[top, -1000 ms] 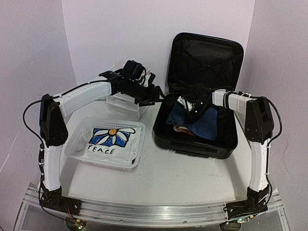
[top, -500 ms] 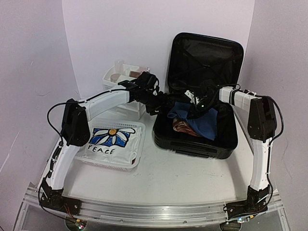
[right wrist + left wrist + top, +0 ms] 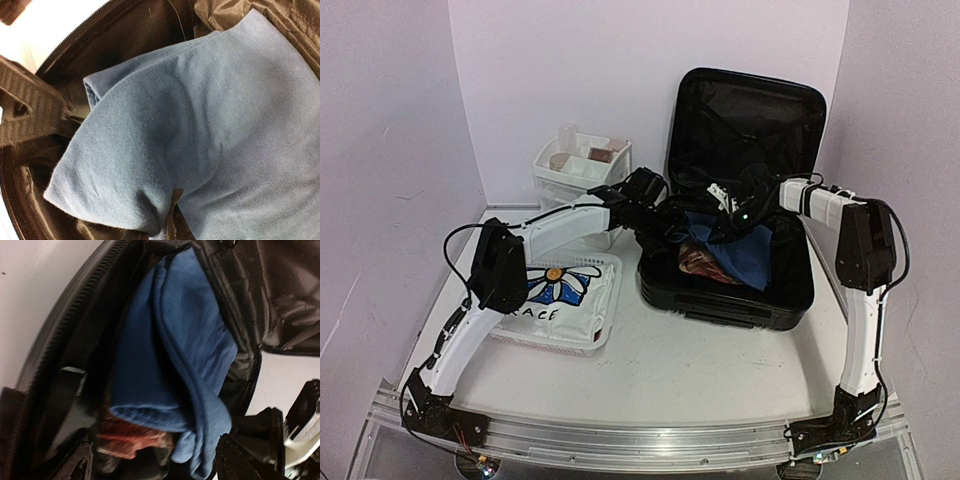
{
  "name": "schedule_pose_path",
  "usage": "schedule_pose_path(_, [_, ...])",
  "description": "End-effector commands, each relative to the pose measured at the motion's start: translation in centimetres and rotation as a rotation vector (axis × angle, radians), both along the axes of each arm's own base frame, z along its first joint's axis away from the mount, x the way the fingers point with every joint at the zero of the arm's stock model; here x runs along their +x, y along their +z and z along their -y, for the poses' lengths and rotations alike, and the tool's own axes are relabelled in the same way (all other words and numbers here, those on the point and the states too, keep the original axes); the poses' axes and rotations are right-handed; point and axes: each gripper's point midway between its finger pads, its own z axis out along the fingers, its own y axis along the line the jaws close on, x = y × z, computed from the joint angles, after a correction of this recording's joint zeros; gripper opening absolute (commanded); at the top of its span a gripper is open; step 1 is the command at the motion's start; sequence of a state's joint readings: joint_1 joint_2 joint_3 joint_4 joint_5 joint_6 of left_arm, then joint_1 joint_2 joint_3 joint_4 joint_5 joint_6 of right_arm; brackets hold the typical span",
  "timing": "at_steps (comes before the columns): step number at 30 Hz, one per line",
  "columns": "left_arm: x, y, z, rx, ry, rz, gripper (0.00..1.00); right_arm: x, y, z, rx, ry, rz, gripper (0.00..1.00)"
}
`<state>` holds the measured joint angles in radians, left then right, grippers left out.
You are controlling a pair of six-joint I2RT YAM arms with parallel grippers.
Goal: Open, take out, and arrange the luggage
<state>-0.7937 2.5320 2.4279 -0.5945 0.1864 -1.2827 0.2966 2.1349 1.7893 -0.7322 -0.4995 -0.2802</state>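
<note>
The luggage [image 3: 740, 302] lies open on the table, its lid [image 3: 750, 110] propped upright at the back. My right gripper [image 3: 732, 222] is shut on a blue garment [image 3: 748, 256] and holds one end bunched up above the case. In the right wrist view my fingertips show at the bottom edge, pinching the blue garment [image 3: 210, 115]. My left gripper [image 3: 667, 237] reaches in over the case's left rim. It is open, with its fingers [image 3: 245, 460] wide apart in front of the blue garment [image 3: 190, 340] and holding nothing. A red patterned item [image 3: 131, 442] lies under the blue one.
A white mesh basket [image 3: 485, 325] at the left holds a pouch [image 3: 555, 285] with a daisy and the word PEACE. A small white drawer unit [image 3: 582, 170] stands behind it, next to the luggage. Lilac walls close in the back and both sides.
My left arm has swung right from the drawer unit into the luggage, and its jaws have spread wider. The right gripper has raised the blue garment slightly.
</note>
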Motion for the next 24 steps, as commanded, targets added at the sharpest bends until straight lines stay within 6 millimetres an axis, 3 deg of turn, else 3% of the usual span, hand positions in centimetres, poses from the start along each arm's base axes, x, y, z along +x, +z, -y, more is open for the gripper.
schedule_pose_path(1, [2.3, 2.0, 1.1, -0.115, 0.140, 0.020, 0.87, 1.7, 3.7, -1.1, 0.076, 0.027, 0.099, 0.00])
schedule_pose_path(3, [2.9, 1.8, 1.7, -0.154, 0.168, 0.018, 0.98, 1.6, 4.1, -1.2, 0.087, 0.037, 0.103, 0.00])
schedule_pose_path(11, [4.6, 0.9, 3.2, -0.266, 0.239, 0.007, 0.98, 0.8, 3.9, -1.3, 0.090, 0.070, 0.109, 0.00])
schedule_pose_path(14, [5.0, 0.5, 3.6, -0.299, 0.256, 0.000, 0.90, 0.7, 4.5, -1.5, 0.109, 0.080, 0.122, 0.00])
schedule_pose_path(18, [6.0, 1.1, 4.1, -0.354, 0.276, 0.045, 0.67, 0.4, 4.9, -1.3, 0.107, 0.084, 0.141, 0.00])
schedule_pose_path(24, [6.5, 1.0, 4.4, -0.369, 0.275, 0.082, 0.46, -0.3, 4.1, -0.9, 0.078, 0.093, 0.142, 0.00])
